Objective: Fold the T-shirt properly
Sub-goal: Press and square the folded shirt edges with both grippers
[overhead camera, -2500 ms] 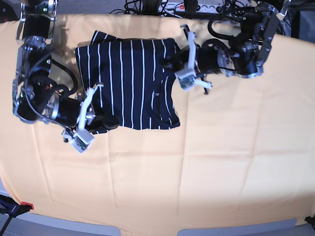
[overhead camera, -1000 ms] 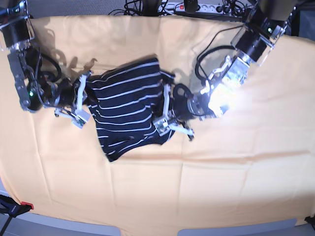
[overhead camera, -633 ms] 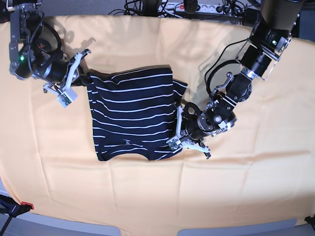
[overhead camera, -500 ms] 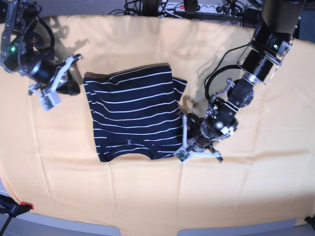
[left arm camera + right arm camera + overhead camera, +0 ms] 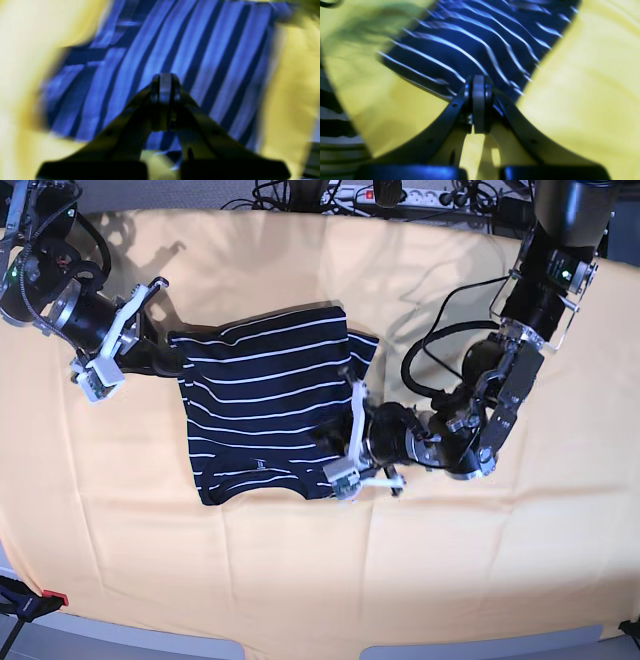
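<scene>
In the left wrist view the left gripper [image 5: 165, 86] has its jaws pressed together with nothing visibly between them, and the T-shirt [image 5: 175, 57] lies blurred just beyond and around its tip on the yellow cloth [image 5: 292, 82]. In the right wrist view the right gripper [image 5: 478, 100] is likewise closed, its tip at the near corner of the T-shirt [image 5: 475, 40], which spreads away ahead of it. In the base view the T-shirt [image 5: 265, 415], swung a quarter turn moments ago, now rests as a folded rectangle between the right gripper [image 5: 112, 345] and left gripper [image 5: 352, 442], so the fold looks nearly finished.
</scene>
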Robot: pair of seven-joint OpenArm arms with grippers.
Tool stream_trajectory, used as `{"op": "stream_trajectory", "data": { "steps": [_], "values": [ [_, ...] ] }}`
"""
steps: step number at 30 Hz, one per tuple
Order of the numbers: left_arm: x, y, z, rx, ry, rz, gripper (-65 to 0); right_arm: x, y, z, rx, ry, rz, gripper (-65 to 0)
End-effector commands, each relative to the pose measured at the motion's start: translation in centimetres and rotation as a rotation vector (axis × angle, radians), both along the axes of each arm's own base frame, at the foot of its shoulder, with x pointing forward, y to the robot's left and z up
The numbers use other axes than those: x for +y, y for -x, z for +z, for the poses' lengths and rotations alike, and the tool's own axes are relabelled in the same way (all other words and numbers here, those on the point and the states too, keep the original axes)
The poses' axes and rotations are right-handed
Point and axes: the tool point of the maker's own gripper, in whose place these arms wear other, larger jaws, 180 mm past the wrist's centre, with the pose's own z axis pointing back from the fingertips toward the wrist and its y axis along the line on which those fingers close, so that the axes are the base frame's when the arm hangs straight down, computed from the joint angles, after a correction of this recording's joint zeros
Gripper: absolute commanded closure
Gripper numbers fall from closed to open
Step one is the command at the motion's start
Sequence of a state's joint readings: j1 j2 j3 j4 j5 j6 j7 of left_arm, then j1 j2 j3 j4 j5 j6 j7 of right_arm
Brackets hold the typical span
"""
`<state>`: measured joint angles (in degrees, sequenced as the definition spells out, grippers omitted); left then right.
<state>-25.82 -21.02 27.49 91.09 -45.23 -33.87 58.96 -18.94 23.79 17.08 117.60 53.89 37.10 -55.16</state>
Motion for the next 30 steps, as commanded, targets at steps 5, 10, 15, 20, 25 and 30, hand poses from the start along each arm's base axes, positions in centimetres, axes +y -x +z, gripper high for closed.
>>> {"op": "stream_trajectory", "data": {
  "steps": [5, 10, 15, 20, 25, 30],
  "values": [
    [-0.1, 1.0, 1.5, 0.019, 0.08, 0.015, 0.0, -2.5, -1.1, -0.7, 0.009, 0.077, -0.109, 0.0],
    [1.5, 0.4, 2.8, 0.005, 0.143, 0.122, 0.0, -1.8, -0.5, -4.4, 0.081, 0.042, -0.052, 0.0],
    [3.3, 0.0, 2.8, 0.014, 0.182, 0.211, 0.0, -0.3, -0.2, -7.8, 0.167, 0.001, 0.012, 0.0],
    [4.2, 0.7, 2.1, 0.029, 0.191, 0.227, 0.0, 1.6, 1.6, -7.7, 0.211, -0.066, 0.048, 0.0],
    [4.9, 1.7, 1.1, 0.036, 0.163, 0.203, 0.0, 3.6, 5.3, -6.8, 0.222, -0.066, 0.101, 0.0],
    [4.9, 1.7, 1.2, 0.036, 0.165, 0.202, 0.0, 5.2, 6.9, -4.4, 0.158, -0.044, 0.15, 0.0]
  ]
}}
